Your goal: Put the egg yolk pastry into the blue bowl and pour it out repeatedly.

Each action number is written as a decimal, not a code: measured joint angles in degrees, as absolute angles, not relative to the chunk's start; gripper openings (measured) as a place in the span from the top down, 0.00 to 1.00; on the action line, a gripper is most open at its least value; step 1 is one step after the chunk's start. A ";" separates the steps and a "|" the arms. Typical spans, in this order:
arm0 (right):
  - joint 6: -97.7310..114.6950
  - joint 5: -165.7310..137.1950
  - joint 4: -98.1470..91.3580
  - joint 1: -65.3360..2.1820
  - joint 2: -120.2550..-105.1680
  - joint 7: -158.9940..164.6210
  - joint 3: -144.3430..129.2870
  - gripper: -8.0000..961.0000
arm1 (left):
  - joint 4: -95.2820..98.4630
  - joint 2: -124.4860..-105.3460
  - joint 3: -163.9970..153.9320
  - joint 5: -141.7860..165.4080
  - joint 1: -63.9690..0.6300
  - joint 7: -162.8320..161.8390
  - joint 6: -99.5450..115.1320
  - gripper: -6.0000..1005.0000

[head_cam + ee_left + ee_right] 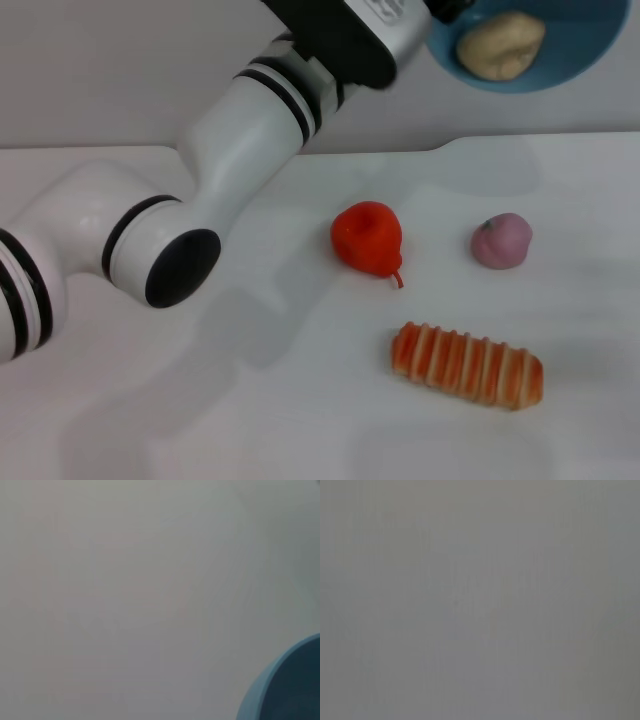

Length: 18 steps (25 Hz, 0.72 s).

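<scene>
Head view shows the left arm (250, 130) reaching diagonally from the near left corner of the surface (250, 400) up toward the far right, where the blue bowl (580, 50) is raised above the far edge and tipped so its inside faces the camera; the egg yolk pastry (500, 45) lies inside the bowl against its lower wall; the left tool itself is hidden at the bowl's rim behind the wrist housing, so it probably holds the bowl, but whether its fingers are open or closed cannot be told; on the surface below, a red pepper-shaped toy (368, 238) sits near the middle, a pink peach-shaped bun (502, 241) lies toward the right edge, well apart from it, and a long orange-striped bread (467, 365) lies nearer the front edge, between the two and closer to the camera; left wrist view shows only a plain grey expanse with a curved piece of the bowl's blue rim in one corner; right wrist view shows a blank grey field, and the right tool appears in no picture.
</scene>
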<state>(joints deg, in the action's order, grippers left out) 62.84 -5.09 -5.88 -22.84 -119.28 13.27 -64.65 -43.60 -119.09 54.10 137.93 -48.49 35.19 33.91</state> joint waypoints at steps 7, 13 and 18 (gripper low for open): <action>62.70 -5.09 -5.83 -23.00 -119.23 13.27 -64.19 0.31 | -44.18 -119.09 47.12 137.81 -47.50 47.97 42.06 0.99; 62.61 -5.09 -5.79 -23.16 -119.18 13.27 -64.16 0.31 | -44.67 -119.08 45.25 137.66 -47.20 50.33 43.18 0.99; 62.52 -5.09 -5.64 -23.17 -119.18 13.27 -64.16 0.31 | -43.19 -119.09 45.33 137.04 -47.94 51.82 43.54 1.00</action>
